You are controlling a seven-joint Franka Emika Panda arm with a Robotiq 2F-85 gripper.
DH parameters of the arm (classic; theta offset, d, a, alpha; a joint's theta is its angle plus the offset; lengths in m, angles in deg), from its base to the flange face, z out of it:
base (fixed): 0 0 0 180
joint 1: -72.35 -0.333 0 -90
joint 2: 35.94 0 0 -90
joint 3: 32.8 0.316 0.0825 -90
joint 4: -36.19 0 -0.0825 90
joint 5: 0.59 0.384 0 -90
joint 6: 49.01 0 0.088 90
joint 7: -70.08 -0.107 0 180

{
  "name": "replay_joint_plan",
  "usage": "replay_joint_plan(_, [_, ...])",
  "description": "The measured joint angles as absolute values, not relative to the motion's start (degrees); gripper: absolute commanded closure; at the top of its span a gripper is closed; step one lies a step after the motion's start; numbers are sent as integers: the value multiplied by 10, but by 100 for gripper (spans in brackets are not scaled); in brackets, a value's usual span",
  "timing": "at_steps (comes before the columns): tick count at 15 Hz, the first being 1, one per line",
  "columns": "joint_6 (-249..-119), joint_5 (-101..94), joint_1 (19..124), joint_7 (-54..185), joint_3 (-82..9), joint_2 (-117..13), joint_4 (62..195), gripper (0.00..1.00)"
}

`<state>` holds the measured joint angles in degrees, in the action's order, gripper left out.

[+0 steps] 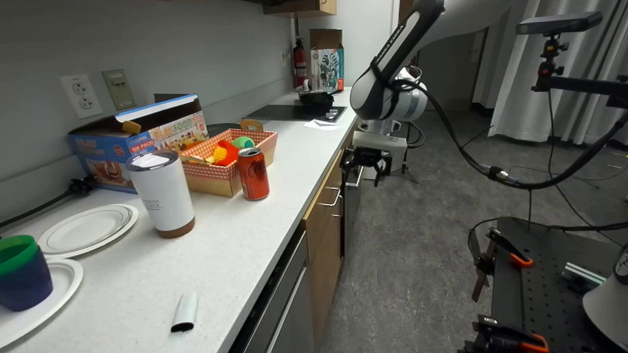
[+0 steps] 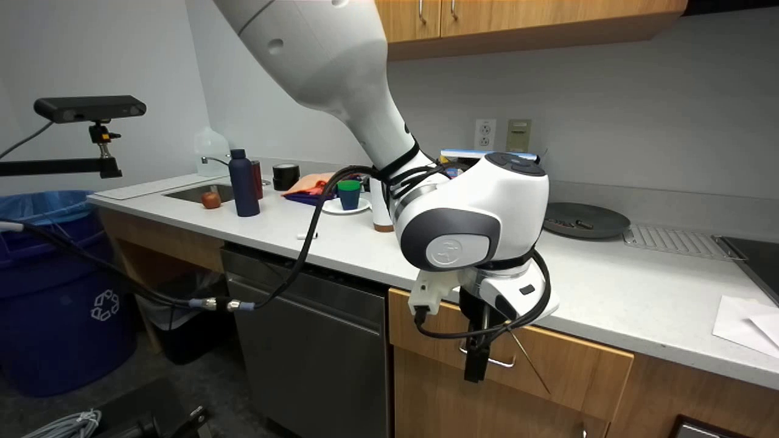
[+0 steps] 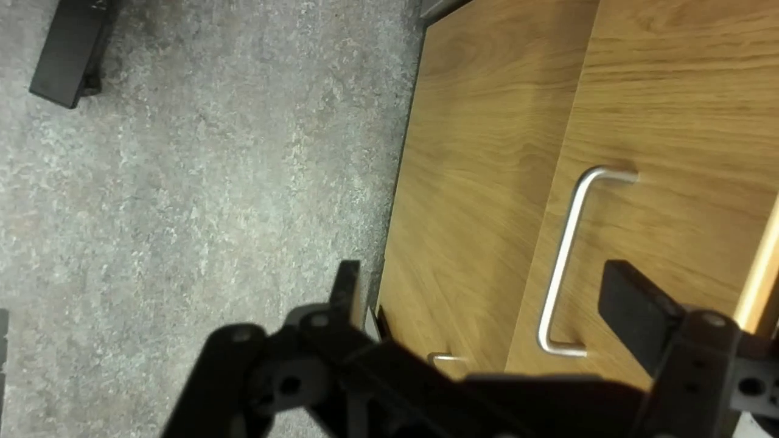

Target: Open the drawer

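Note:
The drawer (image 2: 566, 365) is a wide tan wood front just under the counter, with a silver bar handle (image 2: 502, 364). Its front also shows in an exterior view (image 1: 321, 189) and at the right of the wrist view (image 3: 681, 121). In the wrist view a dark gap shows behind its light top edge, so it seems to stand slightly out. My gripper (image 3: 487, 292) is open and empty. In the wrist view the silver handle (image 3: 563, 261) shows between the fingers, apart from both. In an exterior view the gripper (image 2: 478, 362) covers part of the handle.
A wood cabinet door (image 3: 475, 182) with its own handle (image 3: 447, 357) is below the drawer. A grey dishwasher (image 2: 304, 334) stands beside it. The white counter (image 1: 260, 215) above holds a tumbler (image 1: 162, 193), a soda can (image 1: 253, 174) and a checked basket (image 1: 216, 181).

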<state>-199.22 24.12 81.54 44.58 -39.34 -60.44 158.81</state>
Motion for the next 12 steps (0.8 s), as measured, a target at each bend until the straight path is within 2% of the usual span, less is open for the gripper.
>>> replay_joint_plan(12, [-2078, 417, 885, 530, -324, -741, 1499, 0])
